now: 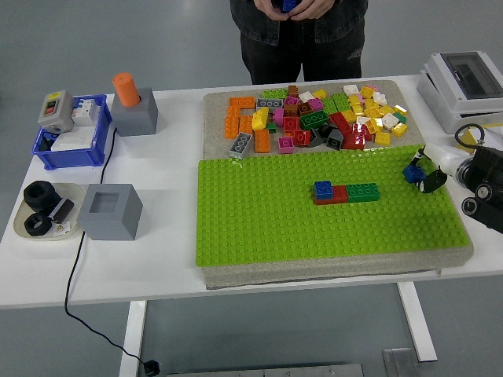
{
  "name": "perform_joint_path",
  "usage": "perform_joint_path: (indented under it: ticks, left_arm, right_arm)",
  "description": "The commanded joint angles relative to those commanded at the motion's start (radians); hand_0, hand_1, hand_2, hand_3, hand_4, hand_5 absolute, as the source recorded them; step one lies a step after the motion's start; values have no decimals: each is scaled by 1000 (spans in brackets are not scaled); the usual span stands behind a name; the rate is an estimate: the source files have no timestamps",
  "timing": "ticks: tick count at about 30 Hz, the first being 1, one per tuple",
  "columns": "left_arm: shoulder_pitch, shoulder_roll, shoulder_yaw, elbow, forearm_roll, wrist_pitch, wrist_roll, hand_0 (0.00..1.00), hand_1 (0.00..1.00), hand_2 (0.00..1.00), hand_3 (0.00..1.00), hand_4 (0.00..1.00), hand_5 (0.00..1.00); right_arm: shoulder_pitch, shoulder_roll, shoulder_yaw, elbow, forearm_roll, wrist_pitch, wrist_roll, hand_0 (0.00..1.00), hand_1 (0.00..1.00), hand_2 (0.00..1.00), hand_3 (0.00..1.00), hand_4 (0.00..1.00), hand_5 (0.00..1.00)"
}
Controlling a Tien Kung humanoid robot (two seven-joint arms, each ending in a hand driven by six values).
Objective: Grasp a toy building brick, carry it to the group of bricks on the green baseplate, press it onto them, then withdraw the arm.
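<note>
Three joined bricks (pixel 344 192), blue, red and green, sit mid-baseplate (pixel 259 220) with bare studs all round. My right hand (pixel 423 174) hovers at its right edge, fingers clamped on one blue brick (pixel 412 170). One loose brick pile (pixel 314 118) lies behind on the counter (pixel 157 267).

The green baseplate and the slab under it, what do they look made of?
The green baseplate looks like hard moulded plastic: its even rows of studs carry a slight sheen, with a glare spot near the far edge. The slab under it looks like a matte, grainy beige pad, perhaps foam or pressed fibre; its speckled, dull edge suggests this, but the picture leaves it open.
</note>
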Motion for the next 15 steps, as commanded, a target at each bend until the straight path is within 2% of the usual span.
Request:
perform_joint_path:
  ticks: [8,15]
  left_arm:
    - [0,-1,3,0,-4,0,-3,857,900,872,643,920,490]
    - [-3,0,5,1,-5,-1,-4,857,900,872,643,920,490]
  right_arm:
    - [1,-19,-52,13,32,-81,21,998,998,966,570,554,2]
    - [7,-22,-65,15,37,-101,27,998,998,963,568,552,2]
